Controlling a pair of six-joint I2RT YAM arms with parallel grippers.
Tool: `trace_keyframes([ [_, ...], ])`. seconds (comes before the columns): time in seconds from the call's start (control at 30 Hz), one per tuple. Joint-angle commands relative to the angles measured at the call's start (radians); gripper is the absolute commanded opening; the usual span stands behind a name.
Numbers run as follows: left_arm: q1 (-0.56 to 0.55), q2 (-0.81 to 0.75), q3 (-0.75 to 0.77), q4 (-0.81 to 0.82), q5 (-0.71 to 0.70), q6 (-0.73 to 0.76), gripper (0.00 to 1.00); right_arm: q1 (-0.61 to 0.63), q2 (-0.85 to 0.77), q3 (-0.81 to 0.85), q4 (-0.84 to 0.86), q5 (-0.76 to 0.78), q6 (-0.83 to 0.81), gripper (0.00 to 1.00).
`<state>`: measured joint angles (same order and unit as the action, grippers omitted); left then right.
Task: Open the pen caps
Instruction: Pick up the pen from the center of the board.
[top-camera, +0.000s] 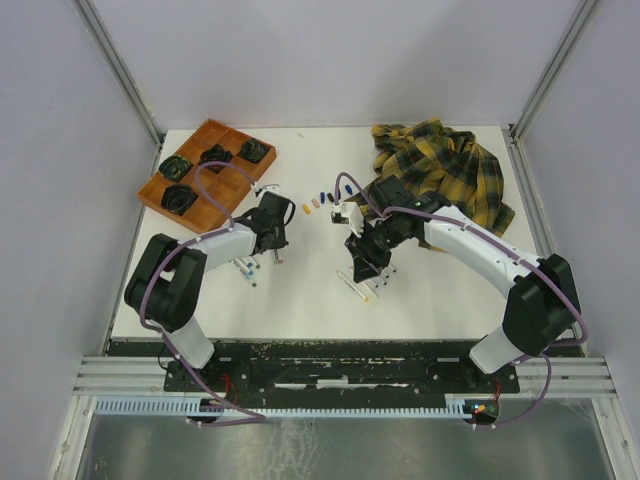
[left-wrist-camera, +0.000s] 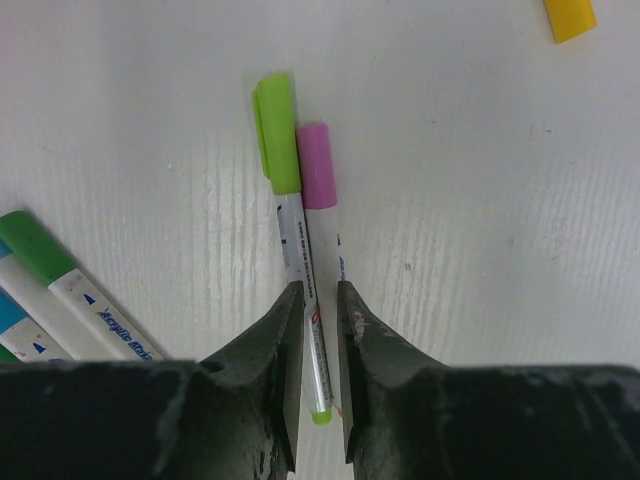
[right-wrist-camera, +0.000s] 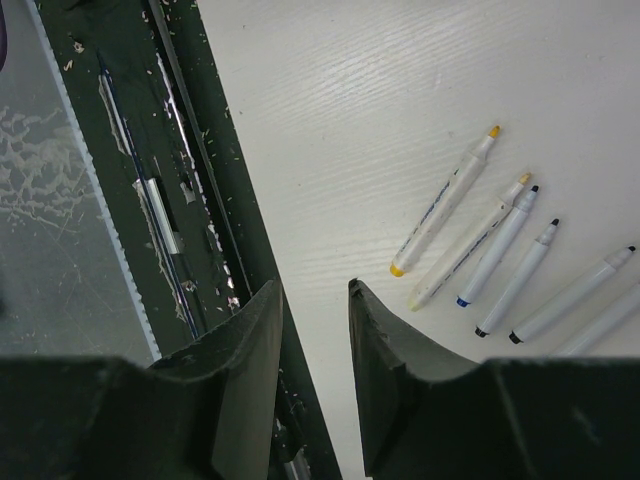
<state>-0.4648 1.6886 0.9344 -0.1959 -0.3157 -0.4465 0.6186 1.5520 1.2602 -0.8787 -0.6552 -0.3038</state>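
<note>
Caps: 1 lime-green cap (left-wrist-camera: 275, 135) and 1 pink cap (left-wrist-camera: 318, 165), each on its marker, side by side on the white table (left-wrist-camera: 480, 200); 1 loose yellow cap (left-wrist-camera: 570, 18) beyond | Left gripper (left-wrist-camera: 319, 288): jaws narrowly apart astride the green-capped marker (left-wrist-camera: 297, 240), not clamped | Right gripper (right-wrist-camera: 311, 285): parted, empty, near 6 uncapped markers (right-wrist-camera: 497, 245).

The left arm (top-camera: 222, 240) and the right arm (top-camera: 470, 245) wear white shells between chunky black joints, a purple cable (top-camera: 197, 185) trailing back behind the left claw (left-wrist-camera: 320, 290) and right claw (right-wrist-camera: 315, 288), whose black fingers (left-wrist-camera: 265, 350) look scuffed.
</note>
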Motion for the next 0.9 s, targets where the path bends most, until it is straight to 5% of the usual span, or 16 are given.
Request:
trace_keyframes([
  [0.0,-0.029,0.024,0.025,-0.017,-0.017,0.025,0.25,-0.006,-0.009,0.043,0.003,-0.029,-0.012,0.40],
  [0.87,-0.071,-0.011,0.090,-0.059,-0.074,0.004,0.29,-0.008,-0.015,0.043,0.004,-0.035,-0.011,0.40],
])
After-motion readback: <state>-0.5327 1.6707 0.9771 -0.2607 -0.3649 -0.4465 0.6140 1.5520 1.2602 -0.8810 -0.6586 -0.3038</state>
